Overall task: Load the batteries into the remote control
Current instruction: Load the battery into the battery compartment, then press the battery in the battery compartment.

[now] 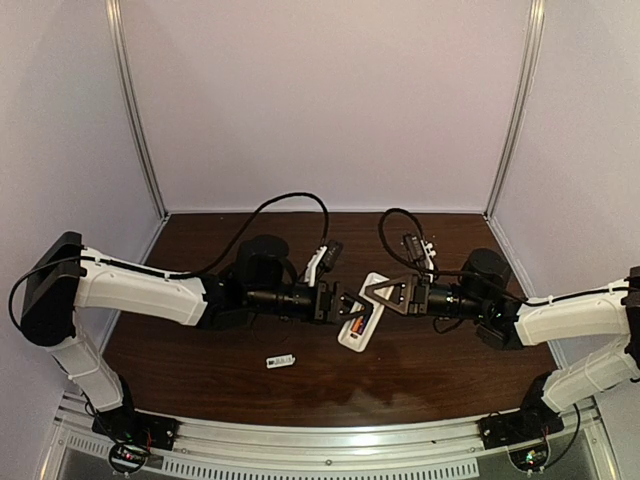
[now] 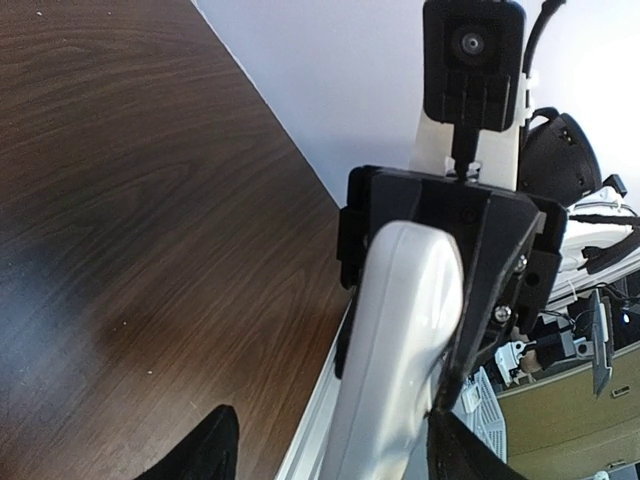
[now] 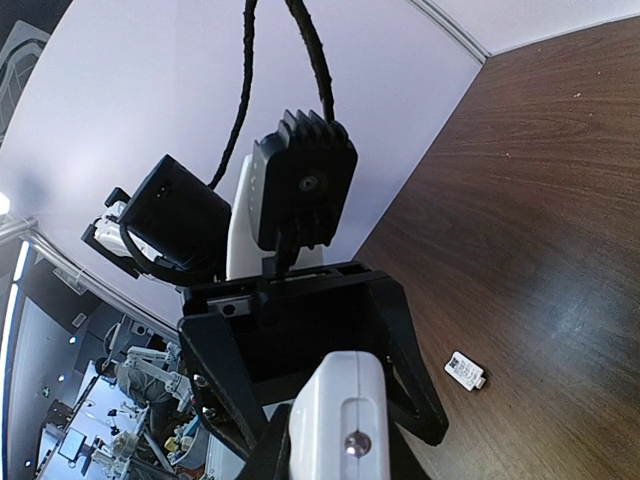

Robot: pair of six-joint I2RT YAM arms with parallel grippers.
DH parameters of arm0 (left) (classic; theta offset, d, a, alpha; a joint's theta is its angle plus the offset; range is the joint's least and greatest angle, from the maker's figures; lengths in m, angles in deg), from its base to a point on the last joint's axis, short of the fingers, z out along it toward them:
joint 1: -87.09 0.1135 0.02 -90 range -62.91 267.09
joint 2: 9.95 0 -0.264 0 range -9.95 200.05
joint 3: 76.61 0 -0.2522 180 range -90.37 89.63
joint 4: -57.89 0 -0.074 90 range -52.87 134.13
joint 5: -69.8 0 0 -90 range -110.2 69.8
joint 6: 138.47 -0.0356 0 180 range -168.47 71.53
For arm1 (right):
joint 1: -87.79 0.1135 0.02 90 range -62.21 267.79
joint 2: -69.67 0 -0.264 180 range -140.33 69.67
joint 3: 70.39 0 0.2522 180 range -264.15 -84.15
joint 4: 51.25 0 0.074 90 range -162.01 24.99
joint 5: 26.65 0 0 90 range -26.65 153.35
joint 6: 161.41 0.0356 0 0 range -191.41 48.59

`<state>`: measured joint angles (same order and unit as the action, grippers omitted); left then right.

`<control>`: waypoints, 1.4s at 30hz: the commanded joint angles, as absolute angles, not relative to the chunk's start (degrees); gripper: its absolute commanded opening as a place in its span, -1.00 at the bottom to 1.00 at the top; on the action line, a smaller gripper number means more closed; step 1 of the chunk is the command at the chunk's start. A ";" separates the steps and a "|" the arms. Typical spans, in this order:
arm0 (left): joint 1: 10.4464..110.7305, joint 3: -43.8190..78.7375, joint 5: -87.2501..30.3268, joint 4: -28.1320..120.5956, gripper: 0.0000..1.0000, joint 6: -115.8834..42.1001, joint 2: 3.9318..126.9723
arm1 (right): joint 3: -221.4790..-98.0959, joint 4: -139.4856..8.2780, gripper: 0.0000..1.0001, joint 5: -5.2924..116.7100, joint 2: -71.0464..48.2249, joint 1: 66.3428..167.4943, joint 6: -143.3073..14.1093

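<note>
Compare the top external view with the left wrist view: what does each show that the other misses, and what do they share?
Only the top external view: the small flat white cover piece lying on the dark wooden table, and what looks like an orange-red battery in the recess of the white rectangular remote control.
Only the left wrist view: the remote's smooth rounded side close up, with a clear gap to one finger of the left gripper.
Both: the right gripper clamped on the remote.
</note>
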<state>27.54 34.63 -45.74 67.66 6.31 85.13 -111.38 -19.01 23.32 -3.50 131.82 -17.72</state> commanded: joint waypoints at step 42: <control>27.59 33.21 -42.90 56.73 0.06 -2.94 84.77 | -114.74 -13.90 -1.00 21.38 -3.52 132.31 -13.97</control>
<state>27.63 33.55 -45.08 62.78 -0.24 84.11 -111.99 -20.63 23.06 -3.82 131.91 -15.71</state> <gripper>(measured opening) 0.542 0.216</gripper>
